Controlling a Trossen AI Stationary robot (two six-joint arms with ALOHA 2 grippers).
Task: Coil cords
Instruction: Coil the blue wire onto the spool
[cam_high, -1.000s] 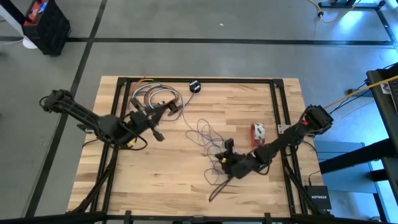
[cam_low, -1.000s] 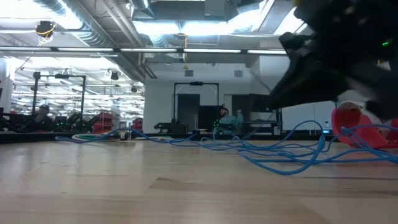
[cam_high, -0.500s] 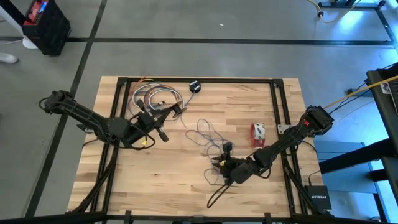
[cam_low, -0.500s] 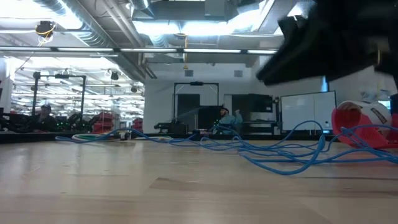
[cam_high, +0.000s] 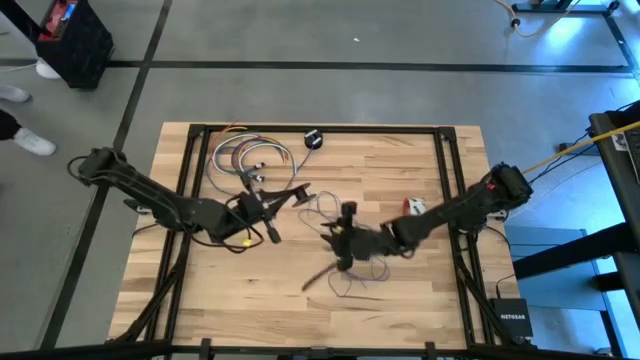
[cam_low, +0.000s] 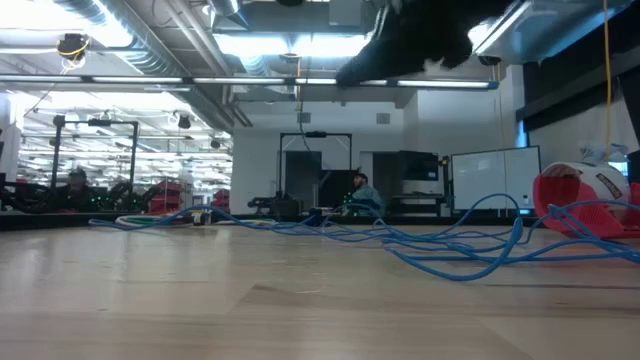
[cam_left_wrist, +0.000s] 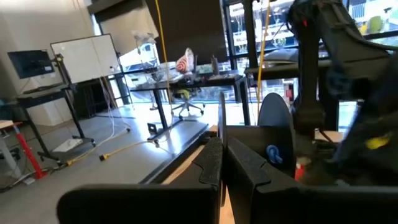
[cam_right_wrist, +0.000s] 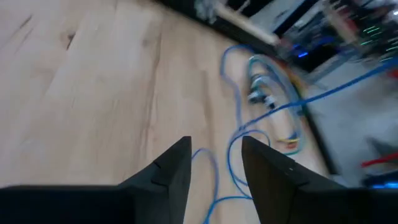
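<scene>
Right pincer (cam_high: 345, 215) sits over the middle of the desk (cam_high: 400, 300), above the loose tangle of the thin bluish-purple cord (cam_high: 340, 275); fingers (cam_right_wrist: 273, 174) slightly apart, holding nothing. Cord loops run on the wood just ahead of them. Left pincer (cam_high: 297, 192) lies just left of the tangle, fingers (cam_left_wrist: 211, 165) closed on a small black spool. Red-and-white roll of tape rests right of the tangle, beside the right arm. Black puck (cam_high: 313, 139) sits beyond the tangle at the desk's far edge, near a multicoloured cable coil (cam_high: 245, 155).
</scene>
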